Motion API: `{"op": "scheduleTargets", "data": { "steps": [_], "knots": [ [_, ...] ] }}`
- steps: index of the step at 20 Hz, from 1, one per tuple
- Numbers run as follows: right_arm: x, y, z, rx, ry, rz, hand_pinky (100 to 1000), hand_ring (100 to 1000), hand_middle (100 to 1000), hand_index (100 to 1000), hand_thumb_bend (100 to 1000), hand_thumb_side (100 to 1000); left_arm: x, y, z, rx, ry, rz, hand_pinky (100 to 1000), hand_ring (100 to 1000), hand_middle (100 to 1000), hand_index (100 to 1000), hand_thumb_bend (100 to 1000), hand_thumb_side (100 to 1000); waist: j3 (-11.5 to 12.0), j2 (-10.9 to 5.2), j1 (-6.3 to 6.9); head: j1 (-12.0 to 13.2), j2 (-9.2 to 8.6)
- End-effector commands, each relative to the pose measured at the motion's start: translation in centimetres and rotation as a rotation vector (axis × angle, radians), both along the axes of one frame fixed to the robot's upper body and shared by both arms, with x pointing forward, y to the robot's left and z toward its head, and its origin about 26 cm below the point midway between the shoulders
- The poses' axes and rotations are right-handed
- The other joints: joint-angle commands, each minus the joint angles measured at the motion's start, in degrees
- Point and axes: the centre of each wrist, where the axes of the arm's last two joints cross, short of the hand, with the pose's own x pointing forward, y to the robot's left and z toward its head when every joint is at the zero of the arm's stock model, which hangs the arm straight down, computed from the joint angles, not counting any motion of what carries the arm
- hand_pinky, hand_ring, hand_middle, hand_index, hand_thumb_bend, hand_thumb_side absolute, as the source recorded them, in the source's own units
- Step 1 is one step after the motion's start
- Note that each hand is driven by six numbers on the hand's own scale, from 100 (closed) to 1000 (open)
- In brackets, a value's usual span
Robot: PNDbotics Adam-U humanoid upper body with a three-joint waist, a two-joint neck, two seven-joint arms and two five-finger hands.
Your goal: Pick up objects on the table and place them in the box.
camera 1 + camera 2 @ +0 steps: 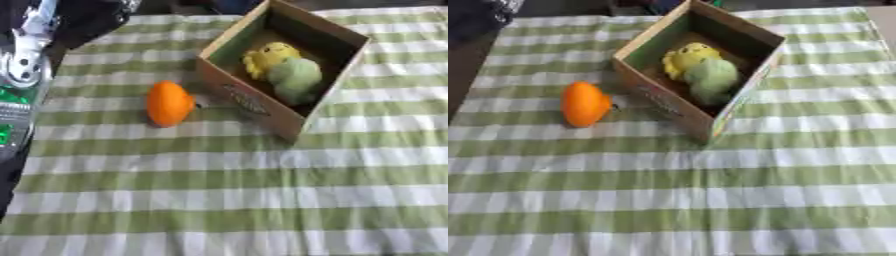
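Because the orange object (169, 103) lies on its side just left of the box (254, 106), close to the near-left wall, a hand closing on it from the right would likely knock the cardboard and shift the box; its rounded, egg-like shape also looks apt to roll across the green-and-white striped cloth (227, 200) if nudged rather than enclosed. Inside the box a yellow toy (267, 57) and a green toy (296, 77) already sit touching, so a careless drop could bounce off them. At the far left edge, black and silver robot hardware (26, 55) shows, but no hand can be made out in either view, so whether fingers are spread or curled, and how the orange object lies relative to a hand, cannot be told.
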Motion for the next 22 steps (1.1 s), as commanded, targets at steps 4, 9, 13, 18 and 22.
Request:
{"op": "scheduleTargets", "data": {
  "steps": [4, 9, 13, 18, 22],
  "knots": [
    [-0.4, -0.4, 0.9, -0.035, -0.029, -0.019, 766, 756, 551, 848, 100, 1000, 0.6, 1.3, -1.0, 0.143, 0.150, -0.061, 525, 746, 693, 883, 546, 1000, -0.05, -0.67, -0.15, -0.74, -0.48],
    [-0.5, -0.5, 0.8, -0.038, -0.024, -0.022, 767, 756, 550, 849, 100, 1000, 1.0, 2.5, -1.5, 0.235, 0.286, -0.113, 535, 758, 712, 900, 634, 1000, -0.03, -0.45, -0.13, -2.17, -0.60],
    [-0.5, -0.6, 0.8, -0.038, -0.025, -0.026, 767, 756, 550, 849, 100, 1000, 0.9, 4.0, -0.9, 0.336, 0.449, -0.143, 543, 765, 720, 924, 705, 1000, -0.03, -0.28, -0.16, -3.04, -0.86],
    [-0.5, -0.6, 0.8, -0.041, -0.024, -0.025, 768, 756, 550, 849, 100, 1000, 0.8, 4.7, -0.8, 0.406, 0.541, -0.114, 553, 777, 735, 938, 771, 1000, 0.11, -0.17, -0.08, -3.54, -1.17],
    [-0.5, -0.6, 0.7, -0.042, -0.021, -0.024, 768, 757, 550, 850, 100, 1000, 1.0, 5.0, -1.2, 0.460, 0.596, -0.076, 561, 796, 765, 956, 768, 1000, 0.11, -0.19, 0.06, -3.54, -1.40]
  ]
}}
